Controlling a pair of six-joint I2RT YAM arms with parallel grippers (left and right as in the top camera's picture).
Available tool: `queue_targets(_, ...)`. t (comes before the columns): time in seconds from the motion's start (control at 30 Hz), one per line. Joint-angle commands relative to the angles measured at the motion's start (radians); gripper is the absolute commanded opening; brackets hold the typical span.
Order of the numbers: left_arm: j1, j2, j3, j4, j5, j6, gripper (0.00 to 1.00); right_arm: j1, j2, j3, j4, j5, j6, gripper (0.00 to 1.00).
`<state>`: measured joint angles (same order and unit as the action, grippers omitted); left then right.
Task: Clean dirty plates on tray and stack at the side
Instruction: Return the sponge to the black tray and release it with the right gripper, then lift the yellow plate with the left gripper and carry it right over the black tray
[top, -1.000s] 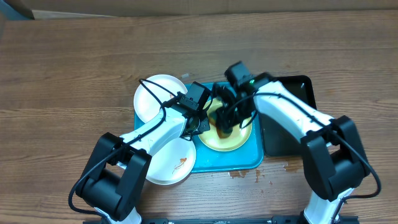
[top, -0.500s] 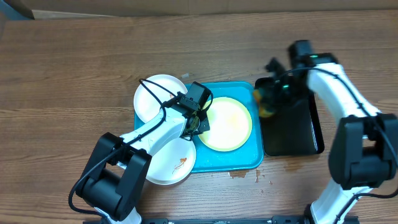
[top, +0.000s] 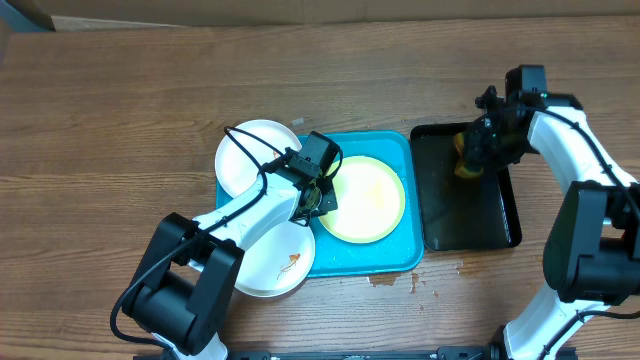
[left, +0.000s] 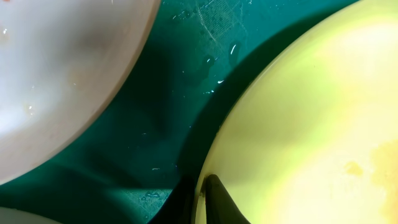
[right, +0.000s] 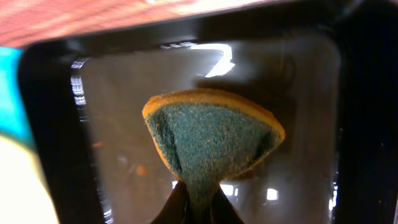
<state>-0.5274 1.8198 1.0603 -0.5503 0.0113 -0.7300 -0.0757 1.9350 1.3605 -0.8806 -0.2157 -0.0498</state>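
So the turquoise tray (top: 345, 262) sits mid-bench, closer to the near edge. The yellow-green plate (top: 366, 198) lies flat in its right half. From the left wrist view it's got faint yellowish marks, and the tray floor beside it is wet with droplets.

The far white plate (top: 250, 157) overlaps the tray's far-left corner and hangs out over the bench (top: 120, 100). The near white plate (top: 272, 265), with a little orange goldfish design on it, does the same at the near-left corner.

Just right of all that is a glossy black tray (top: 470, 215).

The left gripper (top: 322, 196) is down at the yellow-green plate's left rim. One finger (left: 219, 198) lies on the plate just inside the edge. The other finger is hidden, so I honestly can't say whether it's clamped.

The right arm reaches in from the right edge. The right gripper (top: 482, 150) is over the black tray's far end, pinching a sponge (right: 211, 146) tight, green scrubby face with an orange edge. I can't tell if the sponge is touching the tray.
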Motion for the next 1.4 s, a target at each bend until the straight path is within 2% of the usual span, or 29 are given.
queue_targets(0.0, 0.011, 0.019, -0.011, 0.002, -0.029, 0.009, 0.1, 0.005, -0.021, -0.049, 0.037, 0.05, 0.029, 0.04)
queue_targets(0.13, 0.011, 0.019, -0.011, 0.005, -0.029, 0.009, 0.12, 0.006, -0.021, -0.095, 0.084, 0.048, 0.029, 0.05)
queue_targets(0.23, 0.011, 0.019, -0.011, 0.005, -0.029, 0.009, 0.13, 0.009, -0.021, -0.129, 0.111, 0.048, 0.028, 0.11)
queue_targets(0.27, 0.011, 0.019, -0.011, 0.005, -0.029, 0.009, 0.15, 0.009, -0.021, -0.14, 0.121, 0.048, 0.028, 0.15)
queue_targets(0.33, 0.01, 0.019, -0.011, 0.006, -0.029, 0.009, 0.18, 0.009, -0.021, -0.171, 0.148, 0.048, 0.028, 0.36)
queue_targets(0.4, 0.01, 0.019, -0.011, 0.008, -0.029, 0.009, 0.22, 0.009, -0.02, -0.194, 0.174, 0.047, 0.028, 0.43)
queue_targets(0.47, 0.01, 0.019, -0.011, 0.008, -0.029, 0.009, 0.27, 0.01, -0.02, -0.195, 0.175, 0.047, 0.028, 0.45)
queue_targets(0.5, 0.01, 0.019, -0.011, 0.009, -0.029, 0.009, 0.34, 0.01, -0.029, -0.176, 0.158, 0.03, 0.028, 0.46)
queue_targets(0.53, 0.01, 0.019, -0.011, 0.009, -0.029, 0.009, 0.37, 0.01, -0.037, -0.159, 0.142, 0.016, 0.029, 0.47)
queue_targets(0.7, 0.01, 0.019, -0.011, 0.008, -0.029, 0.009, 0.42, 0.01, -0.073, -0.056, 0.063, 0.006, 0.051, 0.52)
queue_targets(1.1, 0.009, 0.019, -0.011, 0.008, -0.029, 0.013, 0.43, -0.033, -0.077, 0.245, -0.196, 0.006, 0.142, 0.55)
queue_targets(1.17, 0.009, 0.021, -0.011, 0.008, -0.029, 0.013, 0.38, -0.054, -0.077, 0.29, -0.232, 0.006, 0.149, 0.55)
queue_targets(1.27, 0.007, 0.024, -0.011, 0.007, -0.029, 0.013, 0.21, -0.089, -0.077, 0.31, -0.271, 0.006, 0.148, 0.56)
queue_targets(1.3, 0.007, 0.024, -0.011, 0.005, -0.029, 0.013, 0.17, -0.098, -0.077, 0.31, -0.29, 0.006, 0.148, 0.63)
queue_targets(1.33, 0.007, 0.024, -0.011, 0.004, -0.029, 0.013, 0.12, -0.106, -0.077, 0.307, -0.306, 0.006, 0.148, 1.0)
queue_targets(1.37, 0.007, 0.024, -0.011, 0.004, -0.029, 0.019, 0.06, -0.115, -0.077, 0.306, -0.313, 0.006, 0.148, 1.0)
